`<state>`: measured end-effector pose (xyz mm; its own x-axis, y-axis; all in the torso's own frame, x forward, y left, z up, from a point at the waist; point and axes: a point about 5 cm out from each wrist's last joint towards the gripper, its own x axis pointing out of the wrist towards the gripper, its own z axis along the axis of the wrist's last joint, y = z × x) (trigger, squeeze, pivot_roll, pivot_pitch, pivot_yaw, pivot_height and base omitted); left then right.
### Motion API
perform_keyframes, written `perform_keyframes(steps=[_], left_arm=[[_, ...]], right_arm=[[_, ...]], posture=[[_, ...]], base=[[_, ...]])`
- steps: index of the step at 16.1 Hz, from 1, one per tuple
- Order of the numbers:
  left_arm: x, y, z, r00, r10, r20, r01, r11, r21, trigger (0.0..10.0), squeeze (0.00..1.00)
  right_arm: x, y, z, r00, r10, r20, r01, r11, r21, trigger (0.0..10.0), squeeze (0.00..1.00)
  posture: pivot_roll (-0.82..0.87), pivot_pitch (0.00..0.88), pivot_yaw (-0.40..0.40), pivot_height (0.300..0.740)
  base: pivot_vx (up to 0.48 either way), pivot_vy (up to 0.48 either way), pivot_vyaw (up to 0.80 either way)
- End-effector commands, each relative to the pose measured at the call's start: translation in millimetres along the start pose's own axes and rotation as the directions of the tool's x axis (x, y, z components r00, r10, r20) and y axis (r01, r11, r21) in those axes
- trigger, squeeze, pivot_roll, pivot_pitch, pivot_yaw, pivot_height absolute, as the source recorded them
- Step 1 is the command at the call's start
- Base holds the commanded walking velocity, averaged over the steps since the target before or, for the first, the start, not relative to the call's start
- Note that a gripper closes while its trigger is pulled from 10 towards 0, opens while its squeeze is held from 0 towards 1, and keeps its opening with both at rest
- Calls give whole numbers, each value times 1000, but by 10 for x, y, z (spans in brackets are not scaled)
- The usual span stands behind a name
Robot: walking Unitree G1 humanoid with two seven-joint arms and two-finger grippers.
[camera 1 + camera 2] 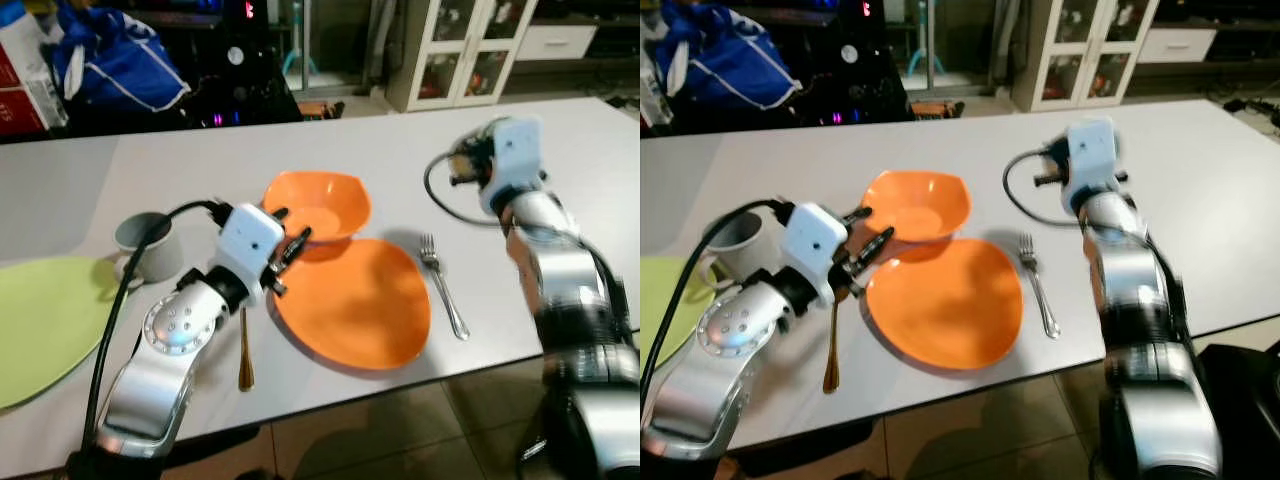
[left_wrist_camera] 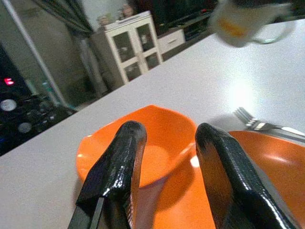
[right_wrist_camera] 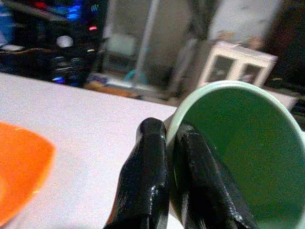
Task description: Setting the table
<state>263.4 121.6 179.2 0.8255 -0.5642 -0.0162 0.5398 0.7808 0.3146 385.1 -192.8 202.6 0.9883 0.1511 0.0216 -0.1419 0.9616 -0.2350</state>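
— What is each gripper doing?
— The right gripper (image 3: 164, 179) pinches the rim of a smooth pale-green cup (image 3: 238, 152), one glossy black finger inside, one outside, above the grey table (image 1: 200, 160).
— And the left?
— The left gripper (image 2: 167, 152) hovers with its jaws apart, holding nothing, over a squarish orange bowl (image 1: 318, 205) that overlaps a flat orange plate (image 1: 355, 300).
— Cutlery?
— A metal fork (image 1: 443, 283) lies just right of the plate, a brassy spoon (image 1: 245, 355) left, near a grey mug (image 1: 150, 245) and lime plate (image 1: 45, 320).

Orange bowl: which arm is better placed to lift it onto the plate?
Left. The left gripper hangs open just before the orange bowl; the right gripper is shut on a green mug.
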Motion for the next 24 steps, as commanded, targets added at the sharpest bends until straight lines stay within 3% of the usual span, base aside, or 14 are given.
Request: perform_keyframes(steps=[1,3,8,12,19,22,24], left_arm=[[-24,-46,60,999,-48,14,47,999,3,10000,0],[-49,-95,115,997,-83,11,82,997,11,10000,0],[-218,-121,162,996,-83,-22,83,996,14,10000,0],[-341,-135,191,994,-94,-57,95,995,19,10000,0],[-356,-252,149,985,-139,-98,141,990,7,10000,0],[-384,-260,155,985,-139,-103,140,990,6,10000,0],[-415,-247,158,985,-135,-112,137,991,10,10000,0]], right_arm=[[51,1,-30,998,67,-14,-67,998,-3,10000,0],[128,36,-101,973,205,-103,-214,973,-87,10000,0],[138,26,-234,948,244,-205,-279,946,-163,10000,0],[153,25,-226,937,272,-221,-310,937,-160,10000,0],[148,124,-190,836,436,-332,-525,812,-255,10000,0],[134,173,-251,815,446,-370,-554,787,-272,10000,0],[127,199,-313,822,415,-391,-540,784,-304,10000,0]], posture=[[72,0,-14,740],[101,0,-16,740],[160,17,-17,740],[185,39,-15,740],[161,40,-15,740],[176,41,-22,740],[192,46,-25,740]], base=[[0,0,0],[0,0,0],[0,0,0],[0,0,0],[0,0,0],[0,0,0],[0,0,0]])
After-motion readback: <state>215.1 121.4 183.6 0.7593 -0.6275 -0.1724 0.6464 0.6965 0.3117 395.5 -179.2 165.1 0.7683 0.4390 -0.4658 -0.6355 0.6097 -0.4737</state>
